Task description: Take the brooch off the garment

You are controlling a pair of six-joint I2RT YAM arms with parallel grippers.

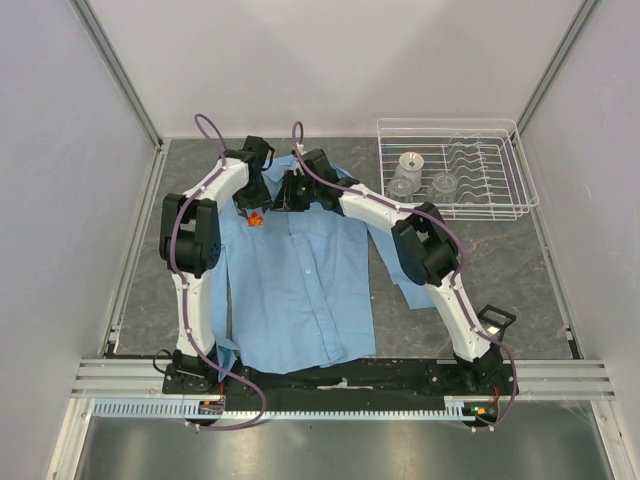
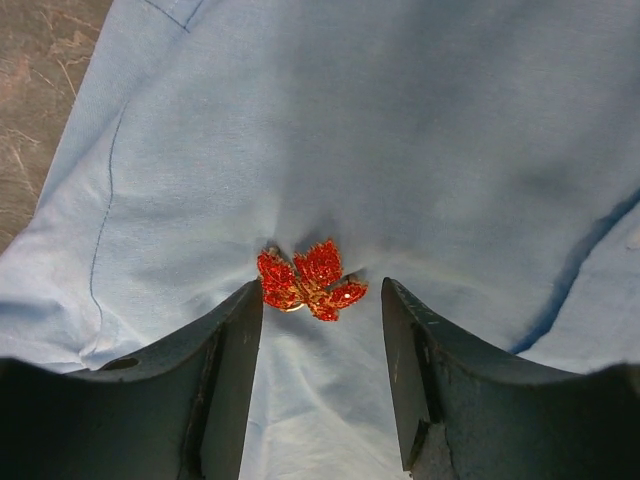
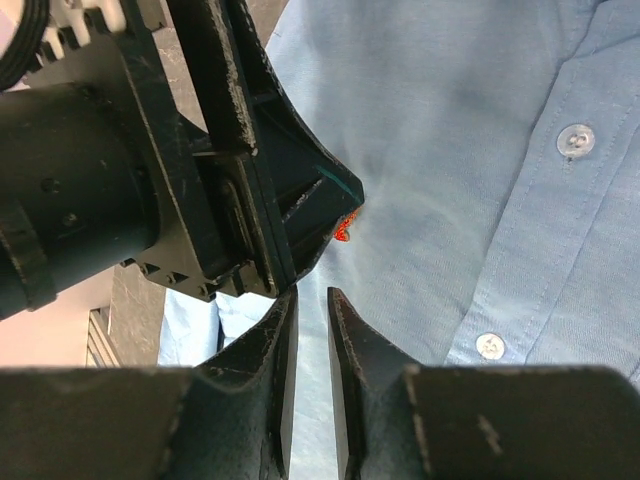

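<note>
1. Brooch (image 2: 312, 282): red leaf-shaped pin, fastened on the upper chest of the shirt (image 2: 420, 130).
2. Left end effector (image 2: 320, 290): jaws open, straddling the brooch. Best to close squarely on the pin, not the cloth.
3. Right end effector (image 3: 310, 297): jaws nearly together, close beside the left one. No cloth is pinched. It should anchor the fabric.

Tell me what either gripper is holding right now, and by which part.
The left gripper holds nothing: its jaws stand open either side of the brooch. The right gripper is nearly closed over the shirt; it pinches no cloth.
</note>
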